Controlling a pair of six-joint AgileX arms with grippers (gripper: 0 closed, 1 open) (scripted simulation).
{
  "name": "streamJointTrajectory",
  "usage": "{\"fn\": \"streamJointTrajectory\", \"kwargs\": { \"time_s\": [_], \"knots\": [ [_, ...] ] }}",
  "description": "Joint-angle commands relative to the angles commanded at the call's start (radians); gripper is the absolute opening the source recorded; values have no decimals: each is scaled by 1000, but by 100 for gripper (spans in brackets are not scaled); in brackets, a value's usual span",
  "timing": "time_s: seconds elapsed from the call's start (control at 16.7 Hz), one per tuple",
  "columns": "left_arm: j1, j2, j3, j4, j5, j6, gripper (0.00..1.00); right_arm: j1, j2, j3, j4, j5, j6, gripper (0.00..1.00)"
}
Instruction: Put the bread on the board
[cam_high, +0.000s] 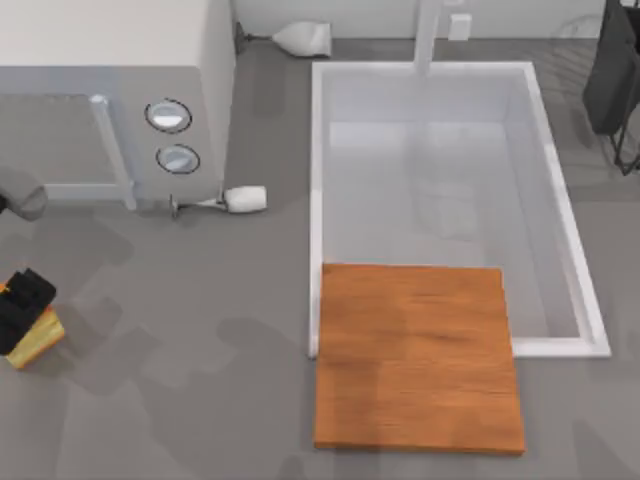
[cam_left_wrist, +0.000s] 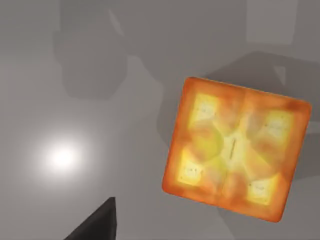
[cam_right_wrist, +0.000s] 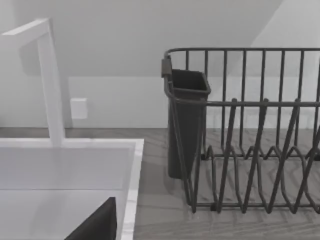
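My left gripper (cam_high: 27, 300) hung over the bread (cam_high: 38, 338) at the table's left edge, partly hiding it, jaw state unclear | board (cam_high: 415, 360) well apart, overlapping the sink (cam_high: 318, 150) | dish rack top right, cut off

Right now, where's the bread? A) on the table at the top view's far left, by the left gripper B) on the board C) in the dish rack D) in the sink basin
A: the bread sits at the table's far left edge under the left gripper, well apart from the board, which lies partly over the sink basin.
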Motion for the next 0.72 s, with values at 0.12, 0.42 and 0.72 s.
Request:
{"fn": "streamJointTrajectory", "kwargs": {
  "time_s": [0.12,0.42,0.72],
  "knots": [
    [2,144,100,-82,0,69,100,0,0,0,0,0,0,100],
    [6,379,267,-213,-2,182,100,0,0,0,0,0,0,100],
    [7,406,287,-229,-2,195,100,0,0,0,0,0,0,100]
  ]
}}
